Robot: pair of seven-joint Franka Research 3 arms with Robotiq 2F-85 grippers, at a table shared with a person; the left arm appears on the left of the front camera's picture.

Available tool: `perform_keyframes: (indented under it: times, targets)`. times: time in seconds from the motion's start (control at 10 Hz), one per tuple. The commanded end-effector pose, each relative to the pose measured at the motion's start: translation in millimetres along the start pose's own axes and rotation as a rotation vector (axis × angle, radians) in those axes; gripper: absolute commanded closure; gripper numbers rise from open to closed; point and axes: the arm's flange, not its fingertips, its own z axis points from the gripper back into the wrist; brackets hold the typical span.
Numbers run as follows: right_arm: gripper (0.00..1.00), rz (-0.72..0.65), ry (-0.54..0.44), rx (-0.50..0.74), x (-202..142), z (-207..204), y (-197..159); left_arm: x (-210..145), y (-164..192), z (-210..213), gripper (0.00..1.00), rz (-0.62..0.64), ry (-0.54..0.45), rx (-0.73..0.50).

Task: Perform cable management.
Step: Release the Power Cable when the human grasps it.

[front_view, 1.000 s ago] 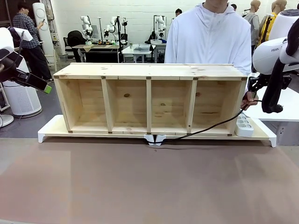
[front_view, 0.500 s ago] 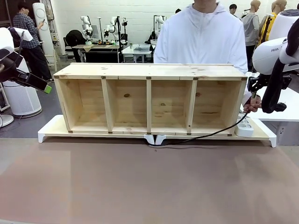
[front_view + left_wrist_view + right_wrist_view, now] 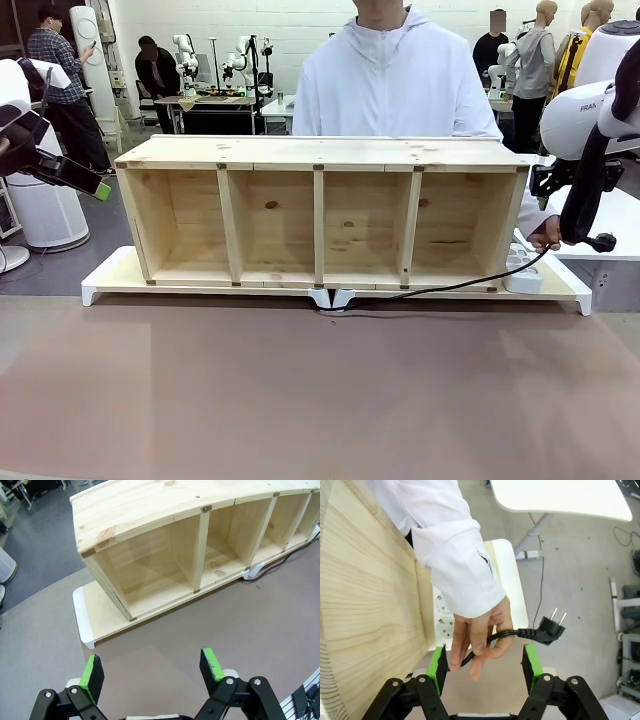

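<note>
**Plug held clear of strip, moved by hand near right gripper**

Change vs a sec ago: person's hand (image 3: 480,635) has moved the cable (image 3: 440,288) end a little down and to the right; the plug (image 3: 546,629) still hangs free in the air, pins up, out past the shelf's right end. Person has also shifted toward picture left behind the wooden shelf (image 3: 320,210).

Cable run: from the hand, down along the shelf's front edge to the small white clip (image 3: 331,298) at mid-table, lying slack on the white base board (image 3: 105,278).

Right gripper (image 3: 485,667): jaws spread wide, nothing pinched; hand and cord sit betw the green pads, not touching them. Left gripper (image 3: 152,672): also spread, empty, well apart from the cable, near the shelf's left end.

Meaning, prob: person is repositioning the cable by hand while both grippers wait. Next likely = person carries the cable end further right; risk is nipping fingers if right closes
</note>
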Motion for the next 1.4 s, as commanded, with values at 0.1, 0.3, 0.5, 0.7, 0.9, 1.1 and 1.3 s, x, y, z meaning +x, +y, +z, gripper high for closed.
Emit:
perform_keyframes:
  times: [0.1, 0.3, 0.5, 0.7, 0.9, 1.1, 1.3]
  targets:
    - [0.23, 0.002, 0.004, -0.001, -0.4, -0.1, 0.4, 1.1, 0.6, -1.7, 0.00, 0.007, -0.008, 0.004]
    - [0.23, 0.002, 0.004, -0.001, -0.4, -0.1, 0.4, 1.1, 0.6, -1.7, 0.00, 0.007, -0.008, 0.004]
    - [0.23, 0.002, 0.004, -0.001, -0.4, -0.1, 0.4, 1.1, 0.6, -1.7, 0.00, 0.007, -0.008, 0.004]
    - [0.23, 0.002, 0.004, -0.001, -0.4, -0.1, 0.4, 1.1, 0.6, -1.7, 0.00, 0.007, -0.008, 0.004]
    - [0.23, 0.002, 0.004, -0.001, -0.4, -0.1, 0.4, 1.1, 0.6, -1.7, 0.00, 0.007, -0.008, 0.004]
    - [0.23, 0.002, 0.004, -0.001, -0.4, -0.1, 0.4, 1.1, 0.6, -1.7, 0.00, 0.007, -0.008, 0.004]
    - [0.23, 0.002, 0.004, -0.001, -0.4, -0.1, 0.4, 1.1, 0.6, -1.7, 0.00, 0.007, -0.008, 0.004]
